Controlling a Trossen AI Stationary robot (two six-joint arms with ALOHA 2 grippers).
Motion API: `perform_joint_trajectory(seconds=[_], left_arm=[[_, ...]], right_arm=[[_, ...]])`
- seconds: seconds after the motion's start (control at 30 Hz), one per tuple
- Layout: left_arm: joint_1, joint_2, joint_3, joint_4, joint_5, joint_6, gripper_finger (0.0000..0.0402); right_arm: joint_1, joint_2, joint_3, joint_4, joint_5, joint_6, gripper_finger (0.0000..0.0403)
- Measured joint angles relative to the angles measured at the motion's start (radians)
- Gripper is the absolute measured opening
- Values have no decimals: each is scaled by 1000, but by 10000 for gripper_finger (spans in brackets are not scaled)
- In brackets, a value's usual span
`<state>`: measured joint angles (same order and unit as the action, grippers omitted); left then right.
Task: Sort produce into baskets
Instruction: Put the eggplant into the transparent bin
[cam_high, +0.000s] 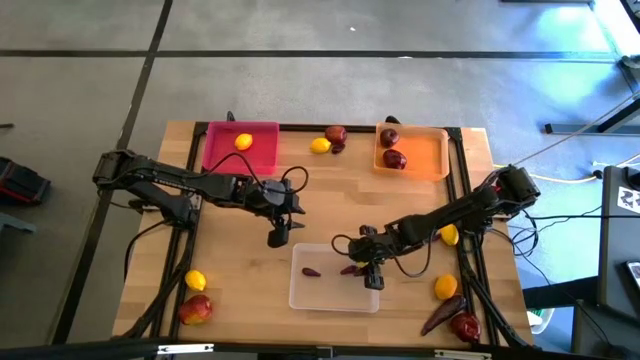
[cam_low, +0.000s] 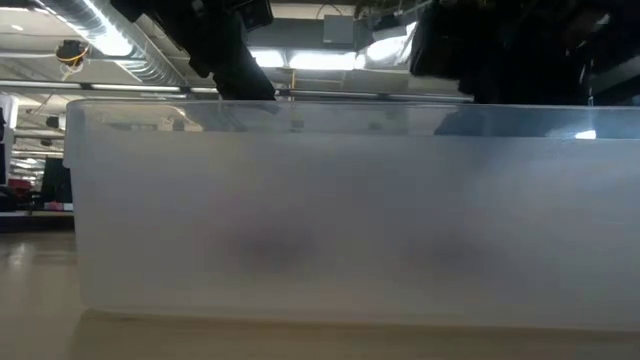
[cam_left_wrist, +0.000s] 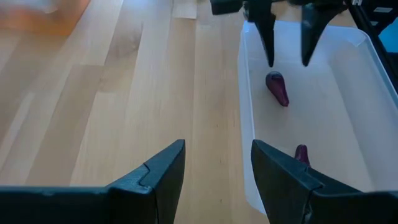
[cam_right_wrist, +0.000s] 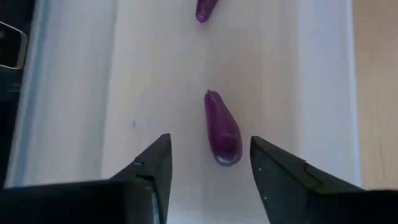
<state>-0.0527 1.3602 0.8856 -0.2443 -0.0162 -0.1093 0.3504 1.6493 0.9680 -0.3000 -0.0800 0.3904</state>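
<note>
Two purple pods are lying in the clear tray (cam_high: 310, 292); the right gripper (cam_right_wrist: 208, 165) is hanging spread just above one pod (cam_right_wrist: 222, 129), released there. Left gripper (cam_left_wrist: 217, 163) is waiting parted beside the tray.

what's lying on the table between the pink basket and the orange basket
In the high view, between the bright pink tray and orange tray: a yellow lemon-like fruit and a dark red round fruit.

In the low view the clear tray (cam_low: 340, 220) fills nearly the whole picture and its frosted wall hides the 2 purple pods inside, showing only faint dark smudges, while the left gripper shows just above the tray's rim and only the right gripper stays unseen there.
</note>
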Motion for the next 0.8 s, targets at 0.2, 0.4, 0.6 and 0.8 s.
perform_joint_trajectory(seconds=[0.2, 0.4, 0.6, 0.8], left_arm=[[0, 0, 0, 0, 0, 0, 180], [0, 0, 0, 1, 0, 0, 180], [0, 0, 0, 1, 0, 1, 180], [0, 0, 0, 0, 0, 1, 180]], right_arm=[[3, -116, 0, -138, 18, 2, 195], [3, -247, 0, -294, 45, 31, 195], [3, -356, 0, -571, 133, 90, 195], [3, -405, 0, -812, 185, 145, 195]])
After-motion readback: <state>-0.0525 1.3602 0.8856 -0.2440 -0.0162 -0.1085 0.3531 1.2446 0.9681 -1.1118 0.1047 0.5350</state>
